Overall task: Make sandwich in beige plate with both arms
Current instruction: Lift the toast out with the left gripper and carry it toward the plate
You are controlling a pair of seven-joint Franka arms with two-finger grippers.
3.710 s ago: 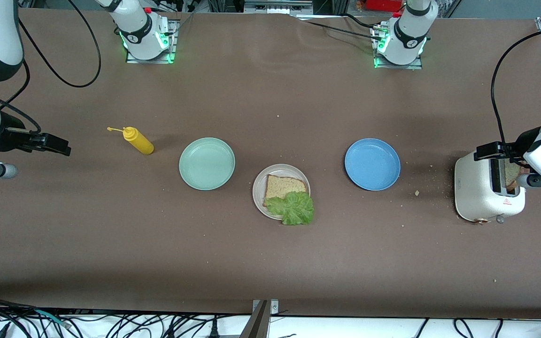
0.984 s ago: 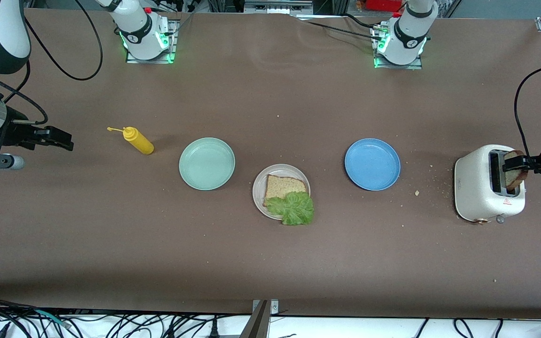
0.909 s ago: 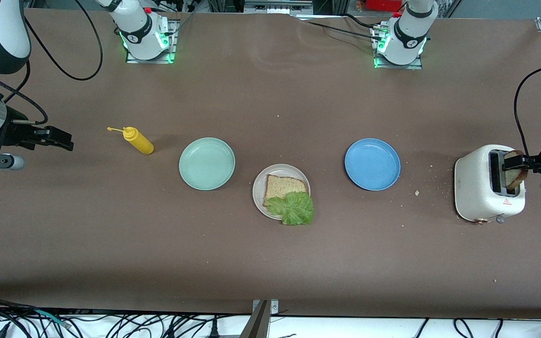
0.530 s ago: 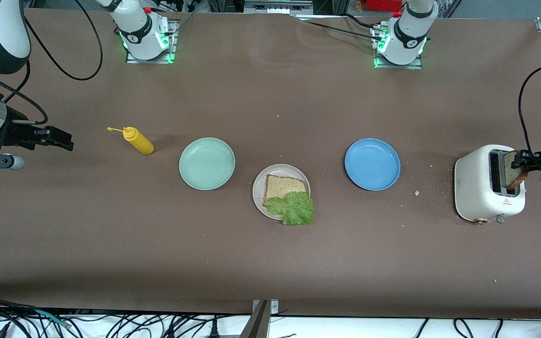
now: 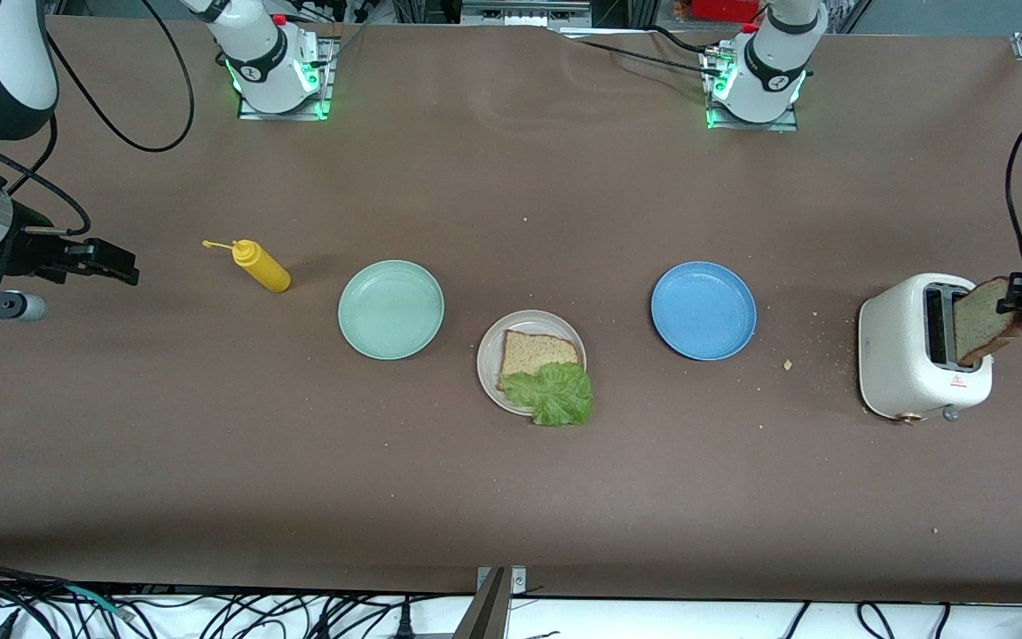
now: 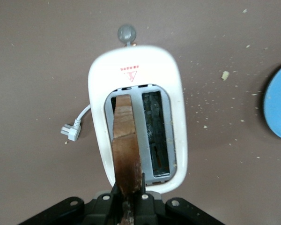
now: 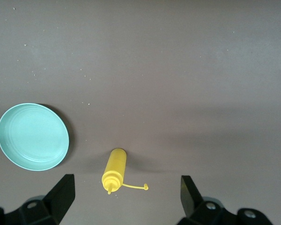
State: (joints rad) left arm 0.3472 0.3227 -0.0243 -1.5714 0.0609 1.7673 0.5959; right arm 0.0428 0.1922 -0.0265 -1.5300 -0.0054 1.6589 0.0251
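The beige plate (image 5: 488,371) sits mid-table with a slice of speckled brown bread (image 5: 538,351) on it and a frilly green lettuce leaf (image 5: 557,393) lying over the slice's nearer edge. A second bread slice (image 5: 986,321) (image 6: 126,140) stands tilted, its lower end still in a slot of the white toaster (image 5: 906,355) (image 6: 176,93). My left gripper (image 5: 1020,302) (image 6: 129,196) is shut on that slice's top crust. My right gripper (image 5: 117,264) (image 7: 127,182) waits open above the table at the right arm's end, holding nothing.
A yellow squeeze bottle (image 5: 261,264) (image 7: 115,168) lies on its side beside a mint green plate (image 5: 391,309) (image 7: 33,136). A blue plate (image 5: 703,310) (image 6: 279,108) sits between the beige plate and the toaster. Crumbs lie around the toaster, and its white plug (image 6: 70,131) rests on the table.
My left gripper has shut on the bread slice in the toaster and drawn it up and toward the left arm's end, so more of it shows. The right arm has not moved.
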